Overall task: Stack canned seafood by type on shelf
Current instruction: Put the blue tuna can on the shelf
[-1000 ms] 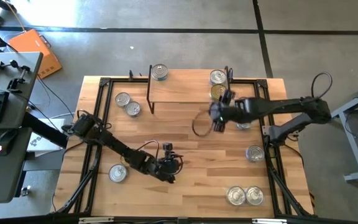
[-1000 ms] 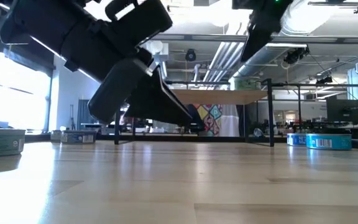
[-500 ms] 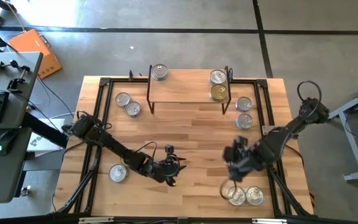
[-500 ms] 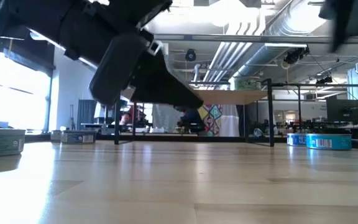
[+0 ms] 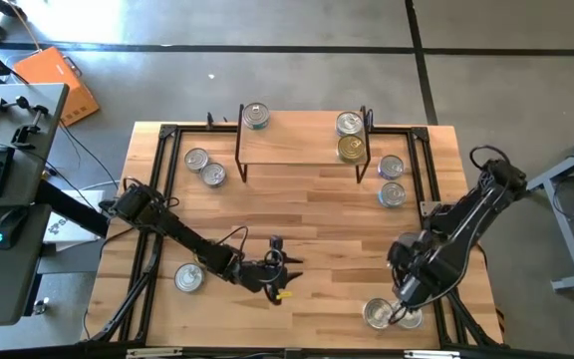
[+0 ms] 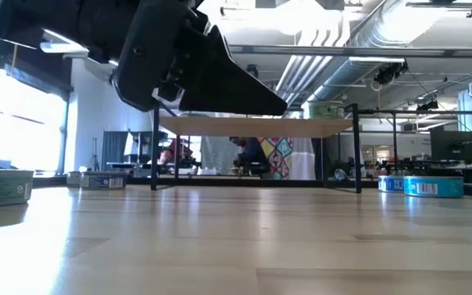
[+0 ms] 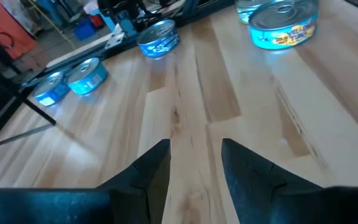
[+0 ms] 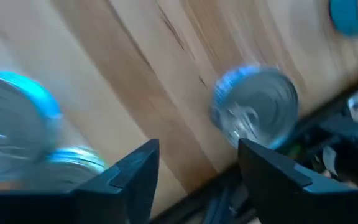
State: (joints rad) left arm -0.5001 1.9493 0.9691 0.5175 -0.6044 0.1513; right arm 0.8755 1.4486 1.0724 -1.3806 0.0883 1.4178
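Hovering over the lower right of the high view, the right gripper [image 5: 404, 309] hangs above a single tin behind a pair of short round silver-topped tins [image 5: 378, 315] near the front edge of the big wooden tabletop [image 5: 307, 214]; its wrist view shows the jaws spread wide and empty, with a blurred blue-sided tin [image 8: 255, 114] just beyond the dark fingertips [image 8: 143, 154], an arrangement that looks like lining up for a grasp rather than a carry. The left gripper [image 5: 279, 277] waits low in the lower centre of the high view, jaws parted a little over bare wood and holding nothing, clear of the right arm's work. The small raised light-wood shelf on thin black legs [image 5: 297, 143] sits at the upper centre, with one silver tin [image 5: 255, 116] at its left end and a silver tin [image 5: 349, 124] beside a gold-topped tin [image 5: 350, 149] at its right end, probably to keep types apart. Other tins lie loose: two left of the shelf [image 5: 204, 167], two right of it [image 5: 392, 180], one at lower left [image 5: 188, 278]. Most of the sorting appears not yet done.
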